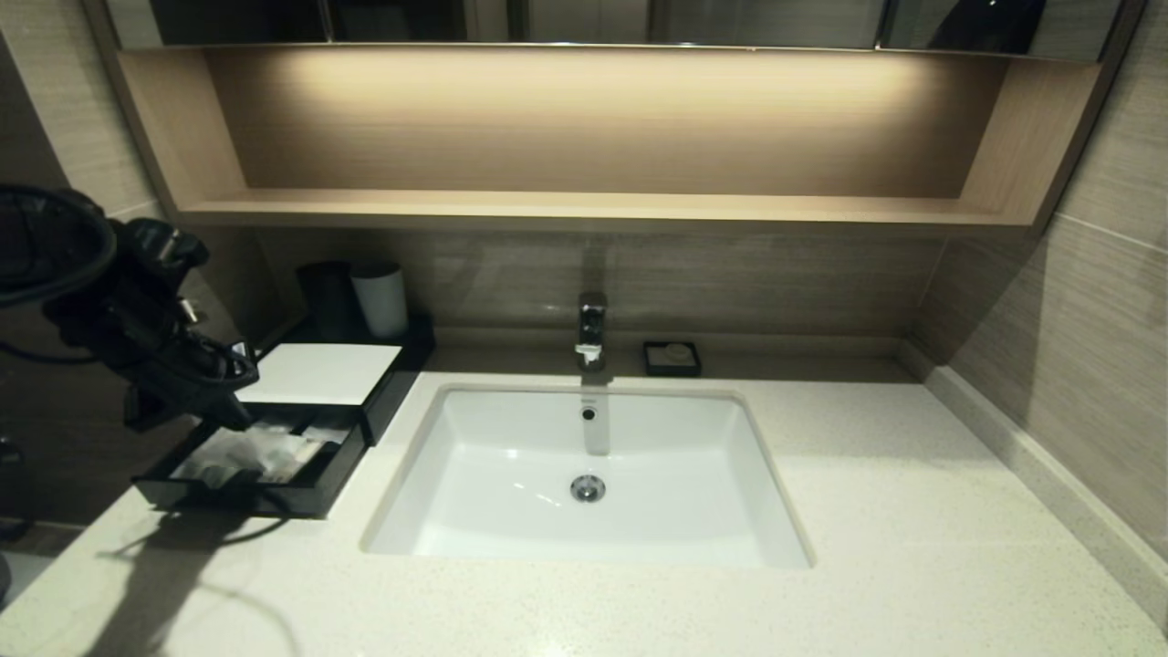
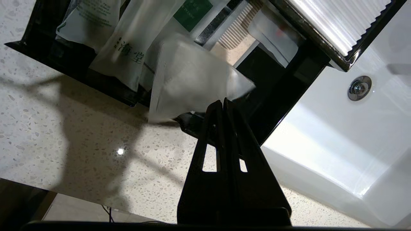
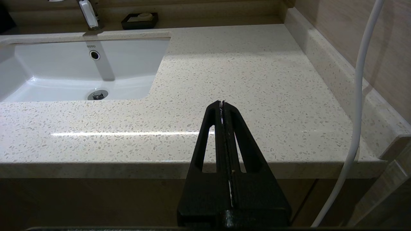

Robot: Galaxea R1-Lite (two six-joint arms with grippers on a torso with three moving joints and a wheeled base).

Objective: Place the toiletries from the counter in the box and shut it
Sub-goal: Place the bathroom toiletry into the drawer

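Left claw [image 2: 222, 102] pinching frosted packet [image 2: 192, 83] over open drawer [image 1: 315, 497]; packet is overhanging the near rim, risking jamming closure.

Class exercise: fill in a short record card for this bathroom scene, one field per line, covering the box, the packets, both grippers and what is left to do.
box: black box, white top, left of the basin
drawer: pulled out
toiletries: several clear packets lying in the drawer
held packet: small white packet pinched by the left gripper over the drawer's front edge
right gripper: shut, empty, at the counter's front edge
remaining: release the packet, close the drawer
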